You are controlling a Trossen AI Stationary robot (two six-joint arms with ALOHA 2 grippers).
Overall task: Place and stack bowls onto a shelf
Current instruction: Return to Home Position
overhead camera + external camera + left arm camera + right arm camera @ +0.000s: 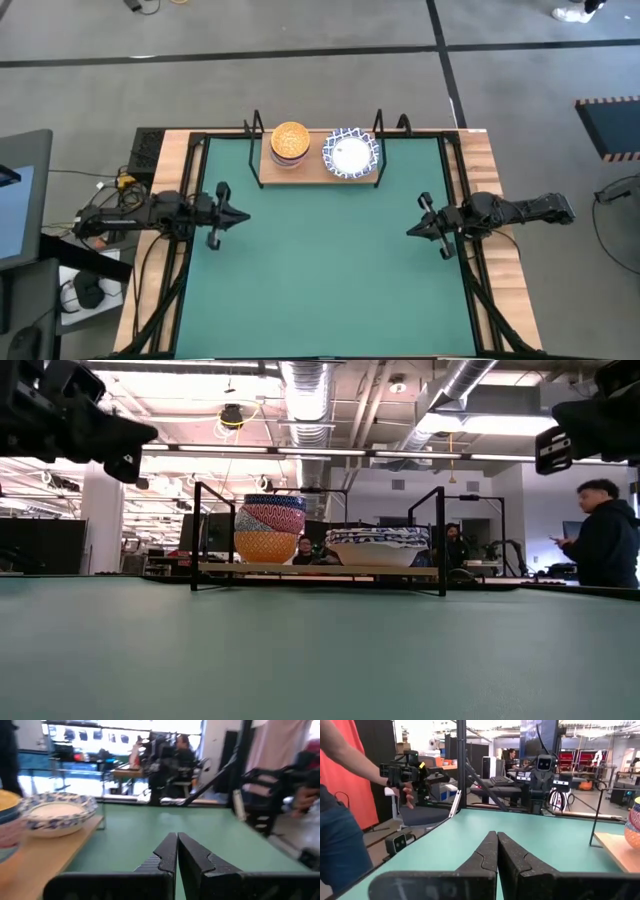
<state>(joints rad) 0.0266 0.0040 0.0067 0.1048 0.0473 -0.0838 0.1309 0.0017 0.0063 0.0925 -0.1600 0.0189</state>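
Note:
The light-wood shelf point(318, 167) on its black wire frame stands at the mat's far edge. On its left part stands a stack of small bowls with the golden-yellow one point(290, 138) on top in the high view; the low view shows the stack point(269, 530) of coloured bowls. On its right part sits the stack of wide white bowls with blue lattice rims point(351, 153), which also shows in the low view point(378, 546) and the left wrist view point(56, 813). My left gripper point(243, 215) is shut and empty at the mat's left side. My right gripper point(410, 231) is shut and empty at the mat's right side.
The green mat point(320, 270) lies between the two arms. Black frame rails point(190, 250) run along the table's left and right sides. A person point(605, 540) stands beyond the table, and an arm and hand point(395, 785) show in the right wrist view.

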